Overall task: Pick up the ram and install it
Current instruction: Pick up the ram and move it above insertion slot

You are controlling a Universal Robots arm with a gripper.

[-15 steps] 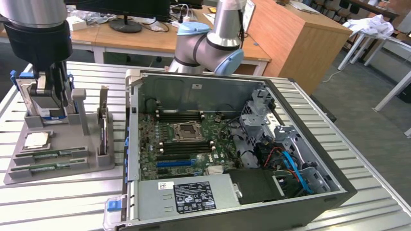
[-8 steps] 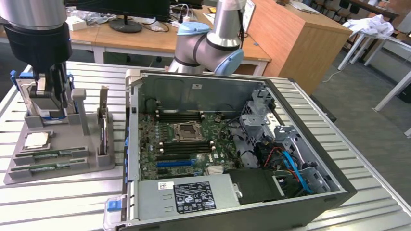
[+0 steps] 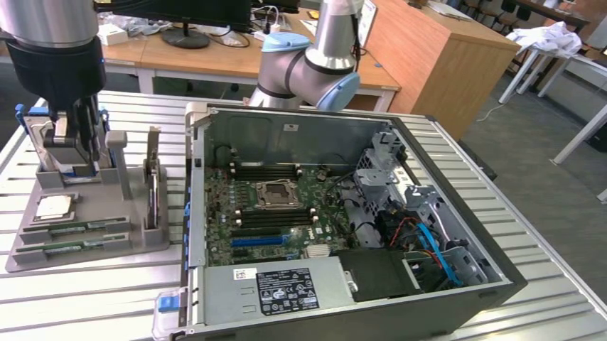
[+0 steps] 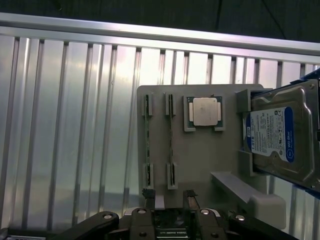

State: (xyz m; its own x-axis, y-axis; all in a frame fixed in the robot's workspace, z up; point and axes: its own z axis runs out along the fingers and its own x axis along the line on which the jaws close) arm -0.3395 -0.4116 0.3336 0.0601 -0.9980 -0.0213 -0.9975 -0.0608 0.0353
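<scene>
step: reaching for the ram | jaws: released, empty, over the holder (image 4: 200,165) edge | ram (image 4: 170,142): on edge in holder slot, between CPU chip (image 4: 205,111) and second stick (image 4: 146,142) | advice: I'd square jaws across the thin board, pinch mid-length, lift straight.

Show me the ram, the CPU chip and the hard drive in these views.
ram (image 3: 74,227): exterior view, green board of the stick nearer the CPU chip.
CPU chip (image 4: 205,111): wrist view, middle of its silver lid.
hard drive (image 4: 272,134): wrist view, on its blue-and-white label.
</scene>
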